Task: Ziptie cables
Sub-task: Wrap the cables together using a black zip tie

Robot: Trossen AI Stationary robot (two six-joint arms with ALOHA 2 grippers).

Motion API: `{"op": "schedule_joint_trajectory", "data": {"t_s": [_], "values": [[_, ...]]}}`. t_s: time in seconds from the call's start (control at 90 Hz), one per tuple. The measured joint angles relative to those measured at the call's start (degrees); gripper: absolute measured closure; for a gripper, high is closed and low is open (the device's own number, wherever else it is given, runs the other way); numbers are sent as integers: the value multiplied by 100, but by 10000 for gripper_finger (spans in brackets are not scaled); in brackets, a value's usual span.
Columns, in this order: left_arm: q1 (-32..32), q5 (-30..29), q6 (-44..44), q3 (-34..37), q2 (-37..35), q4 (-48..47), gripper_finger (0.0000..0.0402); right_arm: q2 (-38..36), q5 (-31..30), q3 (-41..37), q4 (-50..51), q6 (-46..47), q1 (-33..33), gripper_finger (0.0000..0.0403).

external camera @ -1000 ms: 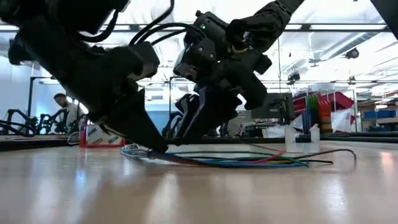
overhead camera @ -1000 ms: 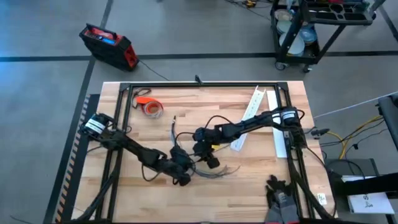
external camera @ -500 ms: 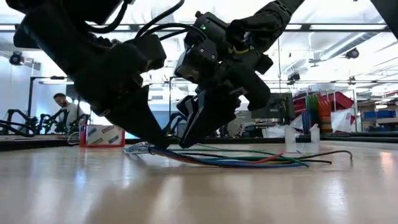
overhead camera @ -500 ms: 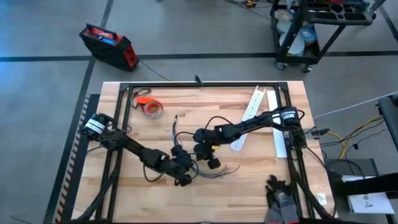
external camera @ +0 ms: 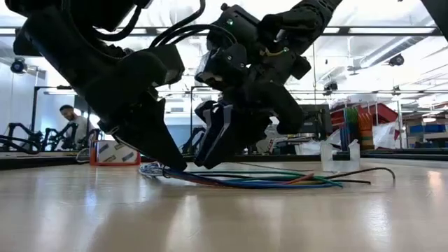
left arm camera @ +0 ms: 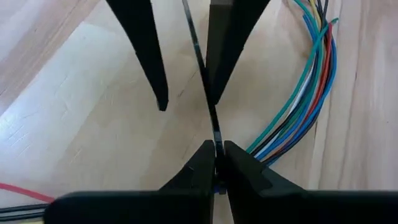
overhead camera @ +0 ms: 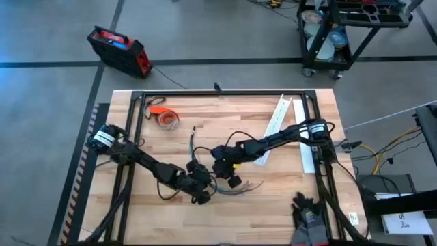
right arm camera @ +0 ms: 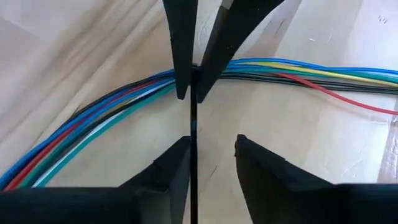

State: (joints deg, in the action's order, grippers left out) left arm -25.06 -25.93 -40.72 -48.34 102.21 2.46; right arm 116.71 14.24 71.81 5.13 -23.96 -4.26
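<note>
Both arms are bent low over the middle of the wooden counter point(overhead camera: 287, 198), tips angled down and meeting almost nose to nose. The left gripper point(overhead camera: 203, 197) comes in from the counter's left edge. Its fingers point(left arm camera: 198, 168) are pinched tight on the ziptie point(left arm camera: 202, 74), right at the very tips. The right gripper point(overhead camera: 231, 179) reaches across from the right side and sits just beside the left one. Its fingers point(right arm camera: 171, 168) are partly apart, with the ziptie running up through the gap close to one finger; whether it touches that finger, I can't tell.

The ziptie itself is a skinny dark strip, pulled pretty straight between the two grippers. In the right wrist view it meets the cables point(right arm camera: 93, 115) right where the left arm's tips come down.

The cables lie flat on the counter as a loose bunch: blue, green, red, white, yellow and black strands, running together near the grippers. From the low view they trail off along the counter away from the two grippers, with a dark strand curling up at the far end.

An orange tape roll point(overhead camera: 166, 119) and a white slotted channel point(overhead camera: 276, 121) sit well apart, toward the far edge.
</note>
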Motion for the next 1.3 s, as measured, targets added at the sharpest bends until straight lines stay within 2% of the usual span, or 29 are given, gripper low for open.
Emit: {"op": "schedule_joint_trajectory", "data": {"t_s": [0.111, 0.644, 0.989, 1.3], "values": [[0, -2, -83, 5, 0, -6, 393, 0, -235, 0, -27, -7, -25, 296], [4, 5, -184, 11, 0, -52, 393, 0, -238, -2, -80, 39, -139, 397], [-73, 118, -250, 29, 0, -64, 393, 0, -286, 2, 96, -11, -139, 402], [-278, 44, -656, 234, -15, -13, 392, -112, -707, 0, 537, -162, -139, 402]]}}
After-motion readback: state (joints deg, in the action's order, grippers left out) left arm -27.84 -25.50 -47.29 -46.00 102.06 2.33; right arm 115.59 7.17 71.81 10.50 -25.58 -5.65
